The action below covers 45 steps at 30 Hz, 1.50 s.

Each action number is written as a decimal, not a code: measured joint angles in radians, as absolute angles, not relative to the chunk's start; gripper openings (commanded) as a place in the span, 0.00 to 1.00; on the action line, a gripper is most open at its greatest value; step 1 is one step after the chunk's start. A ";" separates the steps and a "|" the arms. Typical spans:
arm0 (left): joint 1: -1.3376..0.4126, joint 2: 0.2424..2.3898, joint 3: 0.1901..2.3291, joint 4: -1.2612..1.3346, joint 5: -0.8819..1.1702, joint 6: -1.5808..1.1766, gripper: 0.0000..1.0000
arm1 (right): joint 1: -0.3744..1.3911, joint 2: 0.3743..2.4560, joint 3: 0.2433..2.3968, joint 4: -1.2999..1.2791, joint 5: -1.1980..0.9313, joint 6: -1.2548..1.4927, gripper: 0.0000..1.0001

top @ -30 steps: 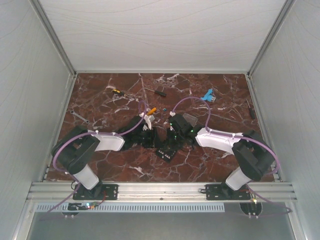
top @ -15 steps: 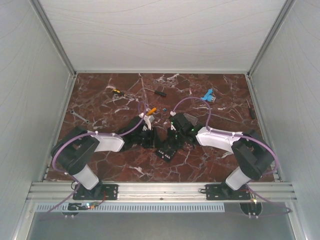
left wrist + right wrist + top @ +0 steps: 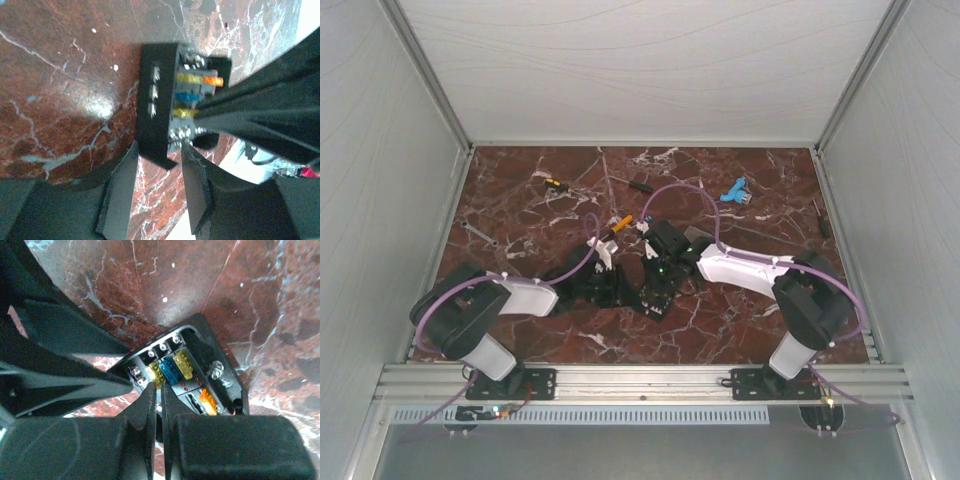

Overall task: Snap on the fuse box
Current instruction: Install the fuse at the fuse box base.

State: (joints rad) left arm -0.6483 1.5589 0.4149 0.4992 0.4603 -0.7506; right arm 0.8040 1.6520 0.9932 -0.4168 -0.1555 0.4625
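While the left gripper (image 3: 159, 150) stands half open around one end of the fuse box (image 3: 157, 95), a finger on each side of that wall, the right gripper (image 3: 160, 390) has its two fingers pressed flat together into a single blade. I take that split as deliberate: one arm pins the box to the counter (image 3: 65, 75) so it cannot skid, and the other is free to push with a narrow tip.

The box lies directly ahead of the left fingertips, its near corner tucked between them. It sits tilted rather than square to that gripper. For the right gripper it is just below and ahead of the tip, which rests at the yellow fuse (image 3: 155, 374) on the end of the row. Whether the tip is actually touching that fuse I cannot tell. The fuses are bare from above, with no cover over them in either wrist view, so by my reckoning the snapping-on is not yet done.

From overhead, the left arm (image 3: 520, 295) is folded low with its elbow swung out to its own side and its wrist turned inward. The right arm (image 3: 740, 268) stretches further across, with its forearm nearly level and its wrist dipped towards the box. The two grippers meet almost nose to nose over it.
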 measured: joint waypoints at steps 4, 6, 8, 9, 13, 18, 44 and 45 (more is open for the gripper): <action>-0.650 1.531 0.396 0.499 0.472 -0.768 0.41 | 0.806 1.660 1.021 -0.418 -0.118 0.358 0.10; -0.650 1.520 0.390 0.500 0.474 -0.773 0.41 | 0.804 1.657 1.023 -0.419 -0.107 0.331 0.20; -0.651 1.513 0.387 0.500 0.475 -0.776 0.41 | 0.804 1.636 1.013 -0.419 -0.105 0.319 0.24; -0.651 1.512 0.387 0.500 0.475 -0.778 0.41 | 0.804 1.615 1.000 -0.418 -0.104 0.319 0.25; -0.651 1.512 0.387 0.501 0.479 -0.779 0.46 | 0.801 1.487 0.946 -0.417 -0.096 0.337 0.28; -0.650 1.506 0.396 0.472 0.461 -0.761 0.50 | 0.769 1.381 0.891 -0.401 -0.078 0.398 0.33; -0.727 1.550 0.407 0.542 0.477 -0.839 0.42 | 0.721 1.392 0.784 -0.282 -0.154 0.567 0.29; -0.723 1.529 0.407 0.528 0.461 -0.838 0.42 | 0.721 1.398 0.783 -0.279 -0.161 0.568 0.28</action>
State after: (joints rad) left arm -0.7231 1.5291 0.4072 0.5278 0.4614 -0.8383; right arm 0.7212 1.3983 0.7834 -0.2794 -0.1608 0.5682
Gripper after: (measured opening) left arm 0.424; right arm 0.312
